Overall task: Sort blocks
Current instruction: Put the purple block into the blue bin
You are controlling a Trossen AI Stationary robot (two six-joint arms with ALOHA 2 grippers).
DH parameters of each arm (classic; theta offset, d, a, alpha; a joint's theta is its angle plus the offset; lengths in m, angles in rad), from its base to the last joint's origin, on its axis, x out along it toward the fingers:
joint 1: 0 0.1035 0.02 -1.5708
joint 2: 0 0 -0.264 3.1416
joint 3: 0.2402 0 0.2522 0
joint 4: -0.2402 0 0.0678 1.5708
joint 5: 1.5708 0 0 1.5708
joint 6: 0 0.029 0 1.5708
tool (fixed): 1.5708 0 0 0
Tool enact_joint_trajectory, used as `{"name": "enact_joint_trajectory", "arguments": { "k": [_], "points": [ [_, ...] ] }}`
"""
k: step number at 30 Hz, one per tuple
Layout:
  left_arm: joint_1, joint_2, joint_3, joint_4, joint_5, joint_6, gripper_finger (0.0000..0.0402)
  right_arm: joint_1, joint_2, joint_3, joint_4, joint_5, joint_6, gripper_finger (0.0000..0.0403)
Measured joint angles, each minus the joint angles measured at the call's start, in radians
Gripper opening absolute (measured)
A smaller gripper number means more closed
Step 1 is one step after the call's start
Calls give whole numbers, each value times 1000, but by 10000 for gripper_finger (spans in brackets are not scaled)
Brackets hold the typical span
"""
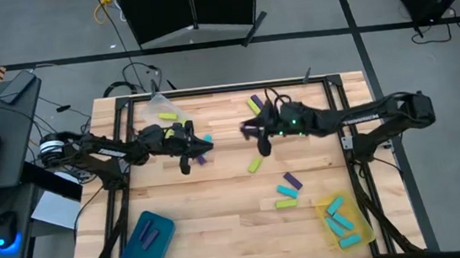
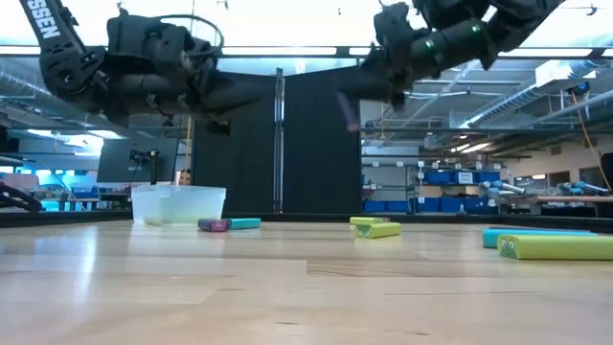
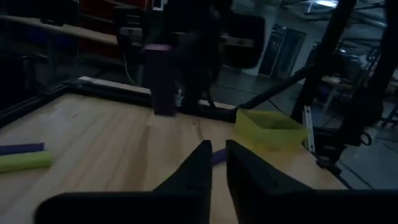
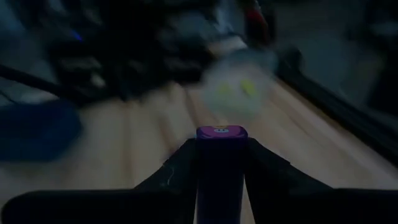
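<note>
The right pincer (image 4: 221,155) grips a purple block (image 4: 221,163) upright, raised above the bench (image 1: 222,223) beyond the yellow tray (image 1: 359,220). The left pincer (image 3: 217,163), fingers slightly parted and empty, hovers farther from that tray, over another purple block (image 1: 201,156) and a cyan block (image 1: 206,138).

A workshop-like lab: shelving with blue bins (image 2: 450,177), exposed ceiling ducts (image 2: 565,72), cabled floor.

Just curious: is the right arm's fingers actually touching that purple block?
Touching. The right wrist view shows the purple block clamped between both fingers of the right gripper, no gap either side.
</note>
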Motion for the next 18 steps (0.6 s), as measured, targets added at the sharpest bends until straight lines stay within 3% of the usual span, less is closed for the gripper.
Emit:
{"name": "enact_joint_trajectory", "arguments": {
  "k": [6, 11, 18],
  "points": [
    [-36, 29, 88, -85, -60, 0, 122, 79, 59, 0, 191, 9, -49, 110],
    [-53, 107, 150, -63, -86, 19, 171, 113, 71, 0, 256, 14, -80, 110],
    [-75, 224, 267, -21, -69, 26, 196, 131, 70, 0, 255, 40, -100, 110]
  ]
}}
